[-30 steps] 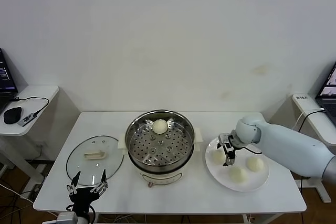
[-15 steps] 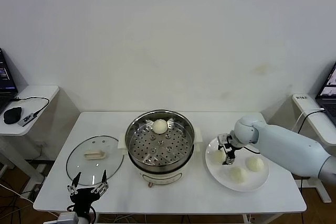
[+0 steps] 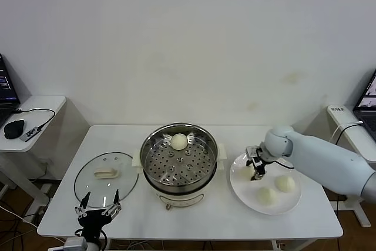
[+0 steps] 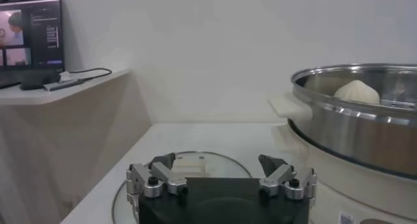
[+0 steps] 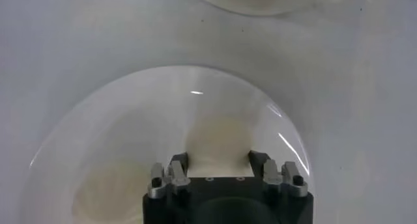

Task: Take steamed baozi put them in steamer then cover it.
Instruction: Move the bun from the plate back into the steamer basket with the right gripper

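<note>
Head camera looks forward and down over the whole white bench (image 3: 235, 216). Left wrist camera sits low, facing the round shiny steel steamer (image 4: 365, 124), shared with the head view. Right wrist camera looks closely down on the flat white plate (image 5: 130, 114).

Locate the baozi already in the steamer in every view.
Head view: baozi on the perforated tray at the far side of the steamer.
Left wrist view: baozi peeking over the steamer's rim.
Right wrist view: not in it.
Shared landmark: the steamer rim.

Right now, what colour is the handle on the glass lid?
Cream-white, a short bar on the lid, clearest in the head view.
</note>
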You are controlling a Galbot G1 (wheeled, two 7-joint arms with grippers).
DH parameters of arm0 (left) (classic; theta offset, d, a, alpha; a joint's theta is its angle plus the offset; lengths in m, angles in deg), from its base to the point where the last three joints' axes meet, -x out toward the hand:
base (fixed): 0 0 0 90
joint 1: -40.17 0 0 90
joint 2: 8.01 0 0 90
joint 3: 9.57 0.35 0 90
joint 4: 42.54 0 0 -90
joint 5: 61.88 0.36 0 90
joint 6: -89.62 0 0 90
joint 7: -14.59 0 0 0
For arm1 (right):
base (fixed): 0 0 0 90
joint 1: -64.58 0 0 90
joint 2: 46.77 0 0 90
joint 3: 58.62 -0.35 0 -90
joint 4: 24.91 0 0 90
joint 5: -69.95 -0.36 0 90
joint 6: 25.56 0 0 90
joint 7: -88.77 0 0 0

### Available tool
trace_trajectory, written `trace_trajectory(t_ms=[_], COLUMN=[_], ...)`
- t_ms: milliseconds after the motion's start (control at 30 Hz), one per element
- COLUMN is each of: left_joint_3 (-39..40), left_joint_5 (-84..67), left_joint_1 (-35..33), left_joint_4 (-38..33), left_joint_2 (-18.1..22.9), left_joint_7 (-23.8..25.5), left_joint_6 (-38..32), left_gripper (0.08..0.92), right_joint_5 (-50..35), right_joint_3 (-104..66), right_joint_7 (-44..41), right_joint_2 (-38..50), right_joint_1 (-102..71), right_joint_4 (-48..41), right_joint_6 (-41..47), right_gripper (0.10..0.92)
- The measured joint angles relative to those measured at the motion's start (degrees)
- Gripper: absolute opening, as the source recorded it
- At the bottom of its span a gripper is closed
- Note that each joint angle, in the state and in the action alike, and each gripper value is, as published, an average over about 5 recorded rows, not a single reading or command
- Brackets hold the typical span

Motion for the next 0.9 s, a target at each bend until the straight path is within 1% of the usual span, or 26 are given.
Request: trace_trajectory(t_ms=[233, 467, 667, 900], left_joint_3=[0.44, 1.00, 0.95, 0.11], left_joint_5=[-0.19, -0.19, -0.35, -0.96], left_joint_1=[0.11, 0.76, 1.25, 1.52], left_joint_4=[-0.74, -1.31, -1.42, -1.37], left_joint_2=[-0.22, -0.80, -1.59, -2.02], left_joint_7=[-0.02, -0.02, -0.01, 0.00], left_joint_6=[0.23, 0.49, 0.55, 0.51], left_gripper=[0.823, 0.823, 0.823, 0.823], right_joint_5=[-4.94, -12.51, -20.66, -29.85], right_joint_3=[4.99, 11.18, 14.42, 15.57], right_joint_7=[-0.36, 0.54, 2.97, 7.42], right_joint_2=[2.67, 2.52, -0.97, -8.62], right_joint_1=[10.60, 23.30, 30.65, 33.32], right_joint_4=[4.04, 9.11, 12.04, 12.30], right_joint_6=[0.85, 3.32, 7.07, 12.25], right_gripper=[0.602, 0.600, 0.602, 0.602])
